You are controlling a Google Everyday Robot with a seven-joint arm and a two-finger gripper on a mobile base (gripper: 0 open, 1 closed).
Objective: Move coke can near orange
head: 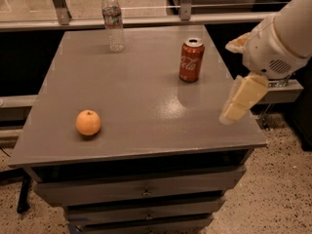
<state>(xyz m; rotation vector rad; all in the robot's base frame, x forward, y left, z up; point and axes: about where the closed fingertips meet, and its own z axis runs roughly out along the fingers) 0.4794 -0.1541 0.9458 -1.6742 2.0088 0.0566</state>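
The red coke can (191,60) stands upright at the back right of the grey table top (141,96). The orange (88,123) lies at the front left, far from the can. My gripper (228,82) hangs over the table's right edge, to the right of the can and a little nearer the front. It is open and empty, with one pale finger (242,98) pointing down and left and the other finger (237,42) above it. It does not touch the can.
A clear plastic water bottle (113,21) stands at the back of the table, left of the can. The table has drawers (146,191) below its front edge. A metal rail and glass (146,13) run behind it.
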